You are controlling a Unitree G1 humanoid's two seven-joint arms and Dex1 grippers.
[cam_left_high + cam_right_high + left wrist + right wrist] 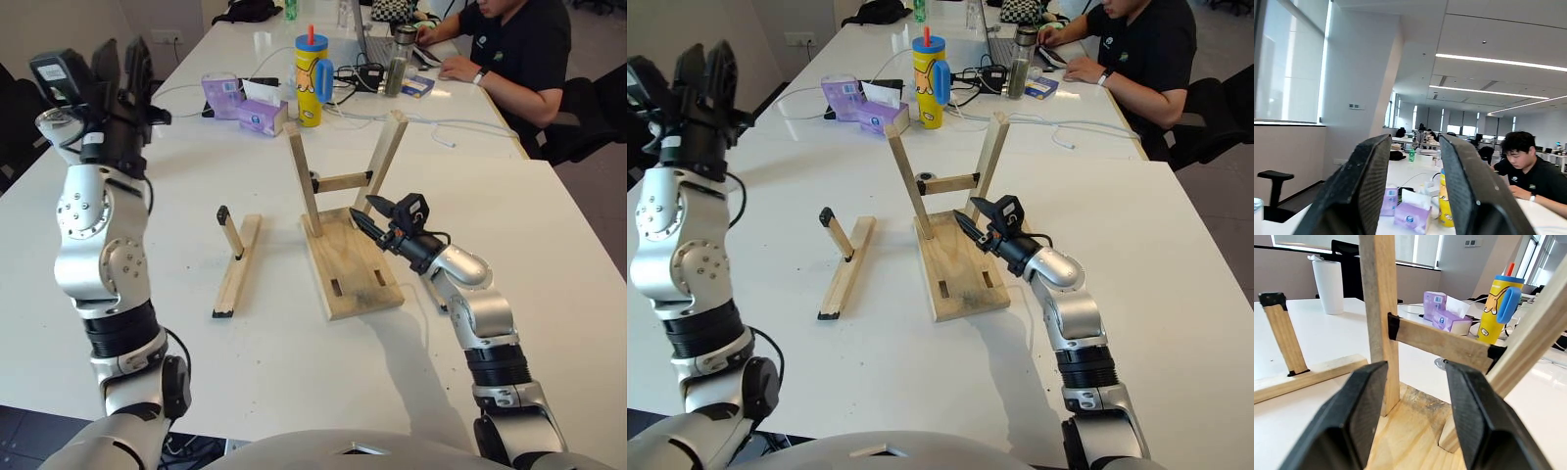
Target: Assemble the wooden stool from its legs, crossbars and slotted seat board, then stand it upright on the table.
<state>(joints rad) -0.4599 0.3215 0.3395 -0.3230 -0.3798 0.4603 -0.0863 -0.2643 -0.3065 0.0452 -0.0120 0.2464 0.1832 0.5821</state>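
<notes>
table (549,255): white work surface.
seat board (358,284): flat at centre, near slots unfilled.
leg pair (303,181) with crossbar (343,181): stands in the board's far end; judged done.
loose leg piece (238,262): lies left, apart from the board; fitting and turning upright remain.
right gripper (364,211): fingers spread, empty, beside the fitted legs.
left gripper (121,47): raised far left, fingers spread, empty.
</notes>
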